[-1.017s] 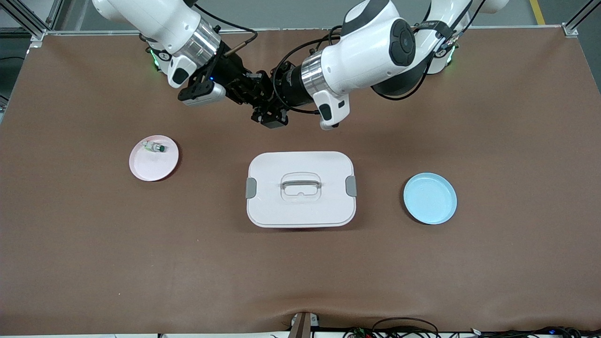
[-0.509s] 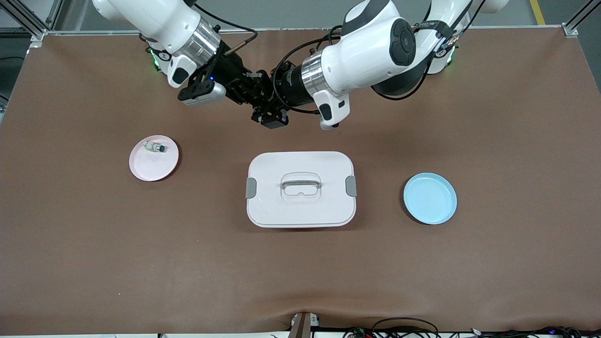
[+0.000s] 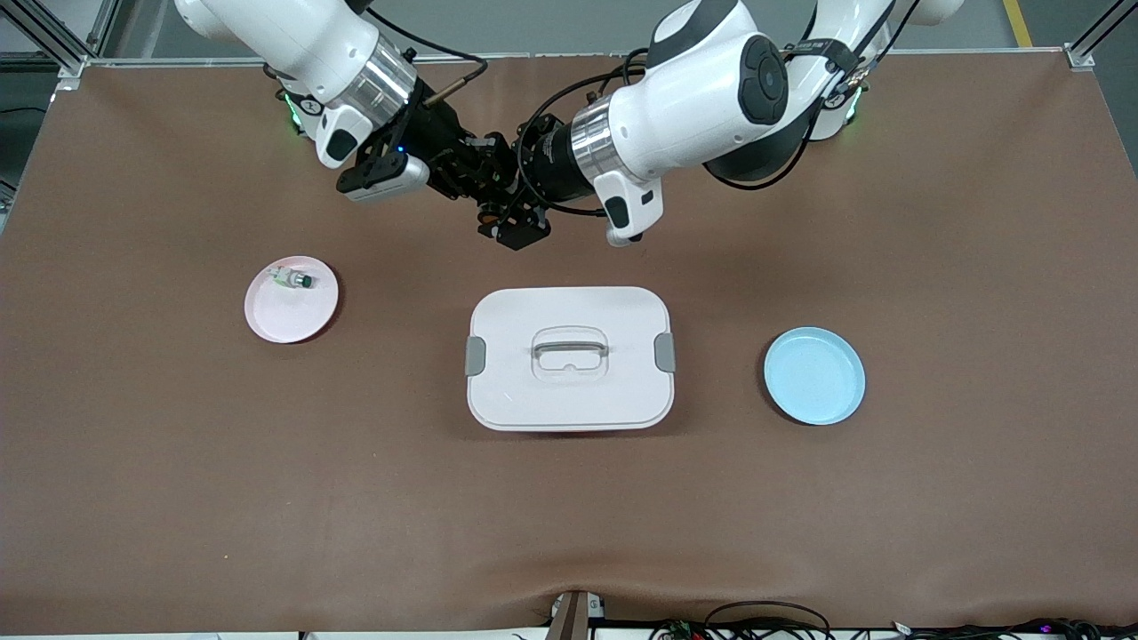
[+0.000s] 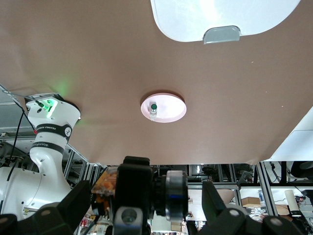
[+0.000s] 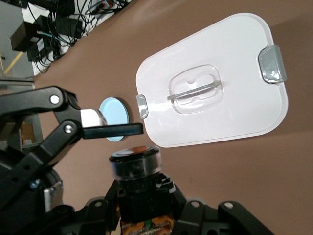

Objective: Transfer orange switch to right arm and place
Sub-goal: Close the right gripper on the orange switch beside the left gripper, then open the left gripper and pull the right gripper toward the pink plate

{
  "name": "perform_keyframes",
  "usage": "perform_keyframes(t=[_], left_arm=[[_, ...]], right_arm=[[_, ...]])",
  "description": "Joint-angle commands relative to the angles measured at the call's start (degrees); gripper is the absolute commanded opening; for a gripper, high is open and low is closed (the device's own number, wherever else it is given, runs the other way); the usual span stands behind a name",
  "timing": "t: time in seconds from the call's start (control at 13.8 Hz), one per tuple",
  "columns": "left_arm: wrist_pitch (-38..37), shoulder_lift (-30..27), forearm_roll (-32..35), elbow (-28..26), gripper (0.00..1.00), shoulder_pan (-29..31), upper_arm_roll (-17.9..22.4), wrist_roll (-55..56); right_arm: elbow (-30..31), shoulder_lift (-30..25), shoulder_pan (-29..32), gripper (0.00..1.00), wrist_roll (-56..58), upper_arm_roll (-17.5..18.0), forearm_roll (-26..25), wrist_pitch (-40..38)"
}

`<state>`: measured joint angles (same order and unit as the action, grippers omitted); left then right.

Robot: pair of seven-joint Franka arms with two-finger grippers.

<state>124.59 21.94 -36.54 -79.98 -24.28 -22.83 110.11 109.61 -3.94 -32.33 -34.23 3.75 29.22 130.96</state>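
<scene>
- Front view: the left gripper (image 3: 498, 200) and the right gripper (image 3: 471, 173) are meeting up in the air. They are hanging over the bare brown table (image 3: 889, 222), near the middle of the edge where the robots' bases are standing.
- The orange switch (image 3: 487, 212) is sitting right where the two grippers are meeting. Only a tiny orange spot of it is showing here.
- A white box with a lid (image 3: 569, 391) is lying in the middle of the table.
- A pink plate (image 3: 267, 324) is lying toward the right arm's end. A small pale part with a green tip (image 3: 292, 279) is resting on it.
- A blue plate (image 3: 813, 375) is lying toward the left arm's end.
- Left wrist view: the left gripper's two fingers (image 4: 73, 208) are standing wide apart. The switch is sitting in the gap between them, and they are not touching it.
- Right wrist view: the right gripper is pinching the black body of the switch. Its round orange face is pointing away from the gripper, toward the white box.
- One finger of the left gripper is reaching in just beside the orange face without touching it.
</scene>
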Motion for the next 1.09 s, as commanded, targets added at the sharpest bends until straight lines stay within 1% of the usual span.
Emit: perform_keyframes(t=[0.0,0.07,0.22,0.29,0.36,0.44,0.58,0.65,0.73,0.94,1.02], left_arm=[[0.12,0.11,4.27,0.53,1.00,-0.07,0.16,-5.57],[0.12,0.12,5.94,0.35,1.00,-0.15,0.24,-9.52],[-0.40,-0.06,9.89,0.09,1.00,0.37,0.24,-13.68],[-0.58,-0.06,13.48,0.00,1.00,0.46,0.24,-14.30],[-0.67,-0.23,18.65,-1.13,1.00,0.55,0.33,-14.92],[-1.02,-0.41,23.40,-2.19,1.00,0.55,0.16,-15.10],[-4.95,-0.94,28.79,-3.33,1.00,0.64,0.16,-16.49],[-7.32,-0.94,29.16,-3.43,1.00,1.33,0.16,-19.38],[-9.52,-1.11,29.25,-3.43,1.00,2.38,0.24,-24.10],[-17.26,-2.69,29.25,-3.34,1.00,7.83,0.24,-41.76],[-19.37,-2.78,29.25,-3.34,1.00,9.41,0.24,-45.65]], right_arm=[[-0.80,-0.01,2.09,0.00,5.48,-0.32,0.31,-3.94],[-0.88,-0.10,3.06,0.00,7.58,-0.32,0.05,-6.13],[-1.24,-0.19,5.60,0.00,17.04,-0.32,-1.18,-11.31],[-1.15,-0.28,7.09,0.00,21.10,-0.32,-1.53,-13.69],[-1.15,-0.37,8.59,0.00,24.10,-0.32,-2.06,-15.97],[-1.06,-0.45,9.38,0.00,26.56,-0.32,-4.24,-17.04],[-0.97,-0.54,9.92,0.00,29.73,-0.32,-11.69,-19.84],[-0.89,-0.54,10.36,0.00,33.58,-0.32,-14.78,-21.26],[-0.62,-0.54,11.06,0.00,38.32,-0.32,-16.20,-22.58],[0.08,-0.81,14.57,0.00,55.97,-0.32,-19.19,-24.78],[0.69,-1.15,15.80,0.00,60.82,-0.32,-20.16,-24.79]])
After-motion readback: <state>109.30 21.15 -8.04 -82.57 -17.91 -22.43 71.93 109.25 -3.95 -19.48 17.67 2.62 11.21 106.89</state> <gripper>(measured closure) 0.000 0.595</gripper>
